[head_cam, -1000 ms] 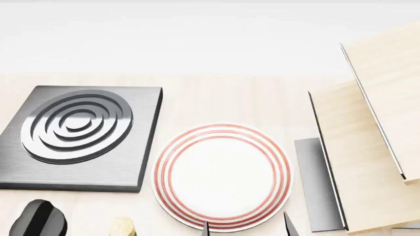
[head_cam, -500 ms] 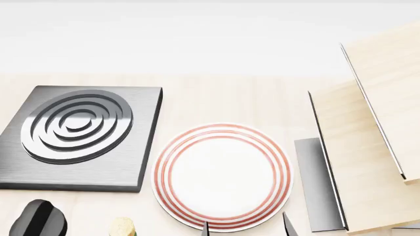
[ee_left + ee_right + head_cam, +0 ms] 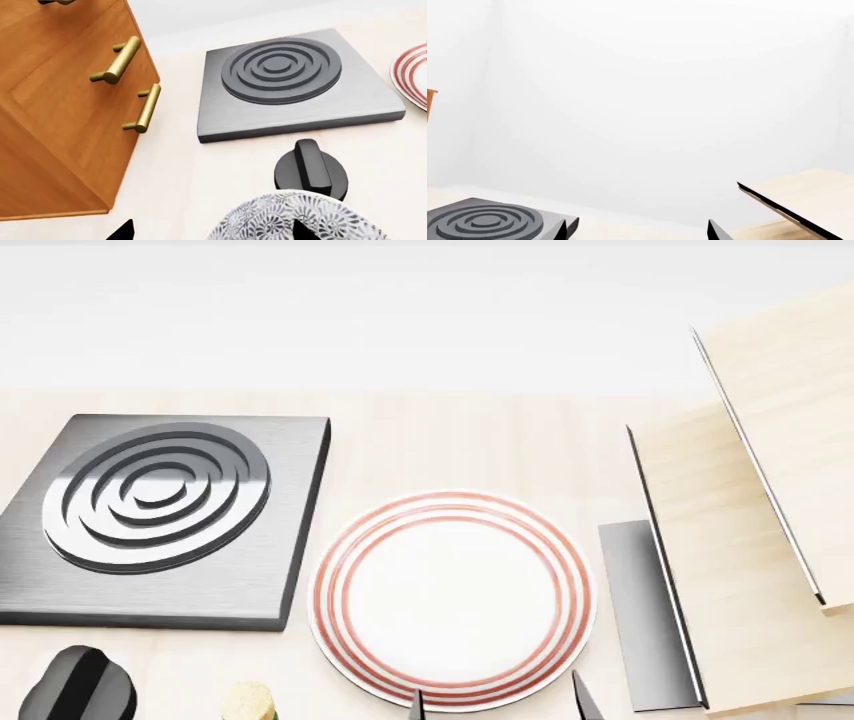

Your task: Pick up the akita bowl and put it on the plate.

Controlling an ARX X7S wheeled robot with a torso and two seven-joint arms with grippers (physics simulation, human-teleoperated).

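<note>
Between the spread tips of the open, empty left tool (image 3: 210, 231) sits the akita bowl (image 3: 297, 220), with the black knob (image 3: 311, 170) just beyond, while the open right tool (image 3: 497, 702) hovers over the plate's (image 3: 451, 598) near rim.

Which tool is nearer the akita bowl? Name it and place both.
Left. The left tool sits right over the akita bowl, its fingertips straddling the rim. The right tool hangs at the plate's near edge, with no bowl in its wrist view.

Text near my pincers: none I can read.
Labels, brands, numbers, signs: none I can see.
</note>
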